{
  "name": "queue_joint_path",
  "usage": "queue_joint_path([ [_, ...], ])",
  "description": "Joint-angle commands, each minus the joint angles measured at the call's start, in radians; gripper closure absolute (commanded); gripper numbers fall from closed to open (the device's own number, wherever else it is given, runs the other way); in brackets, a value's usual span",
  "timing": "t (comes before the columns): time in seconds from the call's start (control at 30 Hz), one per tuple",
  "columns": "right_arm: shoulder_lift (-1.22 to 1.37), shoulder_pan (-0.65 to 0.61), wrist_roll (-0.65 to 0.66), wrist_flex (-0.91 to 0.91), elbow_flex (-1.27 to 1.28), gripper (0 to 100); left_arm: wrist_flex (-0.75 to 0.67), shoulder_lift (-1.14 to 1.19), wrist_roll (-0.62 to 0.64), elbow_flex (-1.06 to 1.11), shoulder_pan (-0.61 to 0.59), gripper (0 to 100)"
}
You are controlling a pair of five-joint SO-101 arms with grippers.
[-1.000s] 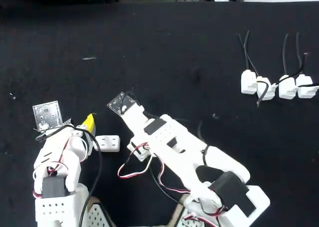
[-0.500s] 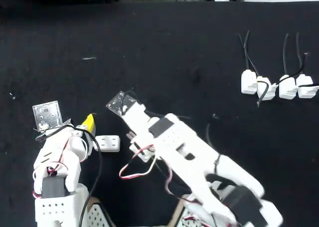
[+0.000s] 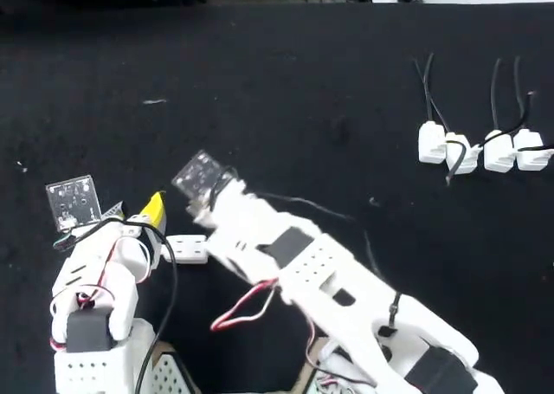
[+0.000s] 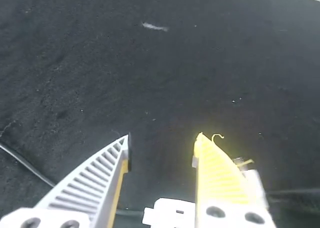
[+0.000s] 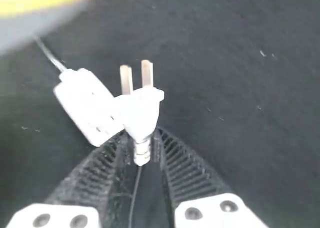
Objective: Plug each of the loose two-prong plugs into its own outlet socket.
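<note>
Two-prong plug (image 5: 141,107) held in the right gripper (image 5: 141,136), its prongs bare, just beside a white outlet socket (image 5: 86,106) near the surface's near-left corner.
The black table surface (image 3: 286,91) carries both white arms at its near edge. The right arm (image 3: 329,281) stretches diagonally toward the left side, its jaws narrowed on the plug's neck and the two prongs pointing away from the wrist, outside the socket. The left arm (image 3: 91,290) stands at the near-left corner, and the left gripper (image 4: 162,138) is half open over bare surface beside the same socket. Four white corded pieces (image 3: 483,147) sit in a row by the right edge, well apart from both arms.
</note>
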Motion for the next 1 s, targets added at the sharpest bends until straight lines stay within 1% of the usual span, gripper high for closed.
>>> queue_joint_path([
  [0.0, -0.042, -0.087, -0.015, -0.043, -0.007, 98.8, 0.008, -0.003, 0.017, -0.061, 0.051, 78],
  [0.13, -0.042, -0.100, -0.015, -0.043, -0.007, 98.8, 0.005, -0.003, 0.017, -0.050, 0.082, 78],
  [0.33, -0.062, -0.100, -0.021, -0.035, -0.005, 98.8, -0.005, -0.003, 0.015, -0.028, 0.073, 78],
  [0.5, -0.197, -0.100, -0.023, 0.029, 0.005, 98.8, -0.061, -0.003, 0.015, 0.030, 0.071, 78],
  [0.73, -0.344, -0.100, -0.023, 0.043, 0.071, 98.8, -0.060, -0.003, 0.014, 0.031, 0.071, 78],
  [0.83, -0.378, -0.100, -0.025, 0.051, 0.079, 98.8, -0.057, -0.003, -0.026, 0.033, 0.071, 78],
  [0.97, -0.403, -0.100, -0.060, 0.051, 0.088, 98.8, -0.054, -0.003, -0.032, 0.033, 0.071, 78],
])
